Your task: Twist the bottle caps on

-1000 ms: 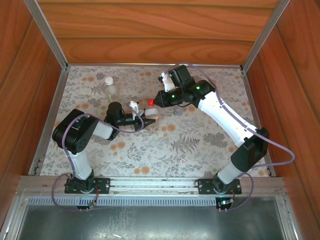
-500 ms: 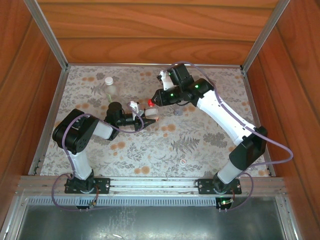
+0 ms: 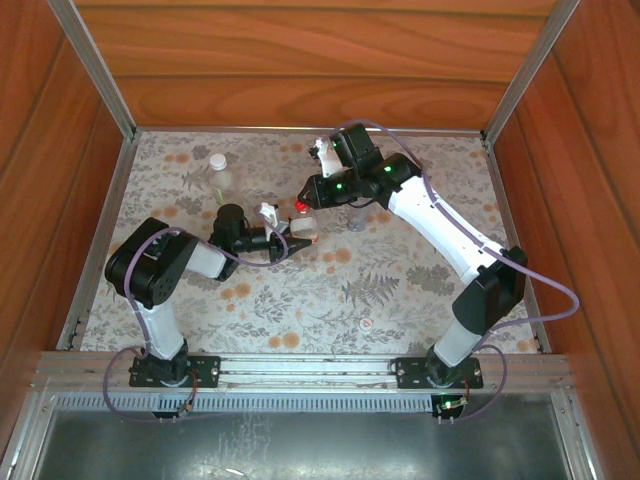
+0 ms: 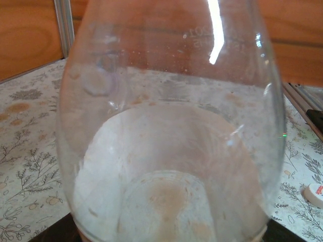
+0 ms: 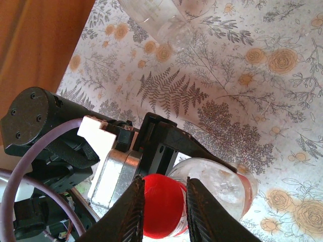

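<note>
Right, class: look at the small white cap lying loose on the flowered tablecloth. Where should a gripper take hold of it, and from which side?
Grip the white cap across its round side wall, one finger on each side, coming straight down from above. It lies flat on the tablecloth as a low disc, so probably only the rim offers opposing faces; a sideways approach would likely just push it along.
</note>
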`<state>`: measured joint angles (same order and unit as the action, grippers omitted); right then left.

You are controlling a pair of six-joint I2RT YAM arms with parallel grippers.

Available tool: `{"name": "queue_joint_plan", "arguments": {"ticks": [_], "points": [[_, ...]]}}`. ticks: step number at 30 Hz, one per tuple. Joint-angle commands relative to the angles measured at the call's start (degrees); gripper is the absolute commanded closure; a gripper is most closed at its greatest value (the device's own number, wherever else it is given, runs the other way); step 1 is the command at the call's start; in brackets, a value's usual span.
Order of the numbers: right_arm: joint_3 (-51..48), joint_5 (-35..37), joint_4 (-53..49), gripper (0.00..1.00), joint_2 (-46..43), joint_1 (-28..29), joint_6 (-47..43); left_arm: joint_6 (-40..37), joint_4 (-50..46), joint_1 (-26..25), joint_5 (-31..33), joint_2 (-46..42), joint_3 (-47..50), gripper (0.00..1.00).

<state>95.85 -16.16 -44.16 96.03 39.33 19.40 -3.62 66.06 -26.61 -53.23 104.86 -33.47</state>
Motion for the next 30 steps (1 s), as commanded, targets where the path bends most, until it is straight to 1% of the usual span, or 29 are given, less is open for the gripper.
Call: {"name": "queue_joint_plan", "arguments": {"ticks": [1,10,20,30], "points": [[-1.6,0.7,-0.9,0.73,-1.3,-0.3,-0.2,-0.2,-8.8,0.4,1.4,3.6,1.5,0.51],[-5.0,2.2,1.1,0.74,-4.6,-0.3,-0.2,0.5,-8.9,0.4,1.5,3.8,1.3,0.51],[-1.4,2.1,-1.3,0.74,-2.1,-0.4,0.8,-1.3,-8.9,0.4,0.4,3.7,1.7,0.51],[1.3,2.5,-3.4,0.75,1.0,-0.8,1.7,-2.0,-8.9,0.4,0.7,3.8,2.0,0.51]]}}
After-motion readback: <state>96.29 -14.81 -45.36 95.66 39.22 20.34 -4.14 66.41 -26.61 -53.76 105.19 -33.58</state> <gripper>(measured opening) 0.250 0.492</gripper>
